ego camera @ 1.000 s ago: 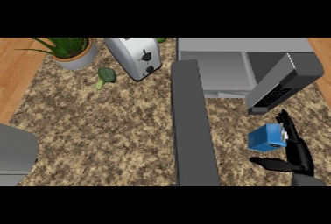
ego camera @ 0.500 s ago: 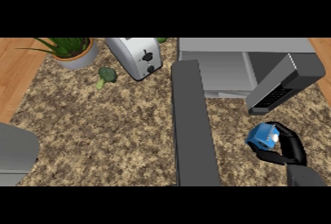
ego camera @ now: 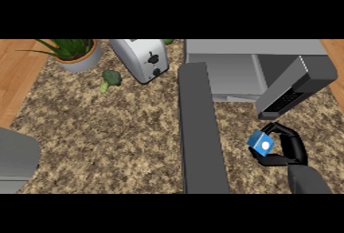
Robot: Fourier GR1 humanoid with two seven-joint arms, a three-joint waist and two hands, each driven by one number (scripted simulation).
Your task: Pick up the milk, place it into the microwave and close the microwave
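Below the open microwave (ego camera: 255, 73), right hand (ego camera: 287, 149) curled around the tilted blue milk (ego camera: 260, 142), carton at its left side

Item count, head view: one microwave (ego camera: 252, 68) with one open door (ego camera: 295, 86); one blue milk carton (ego camera: 260, 143); one toaster (ego camera: 141, 59); one potted plant (ego camera: 73, 52); one broccoli floret (ego camera: 110, 79); one black hand (ego camera: 287, 148); one granite counter (ego camera: 101, 136).

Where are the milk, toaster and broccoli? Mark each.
milk (ego camera: 260, 143), head view, blue face.
toaster (ego camera: 142, 59), head view, top.
broccoli (ego camera: 111, 78), head view, green crown.
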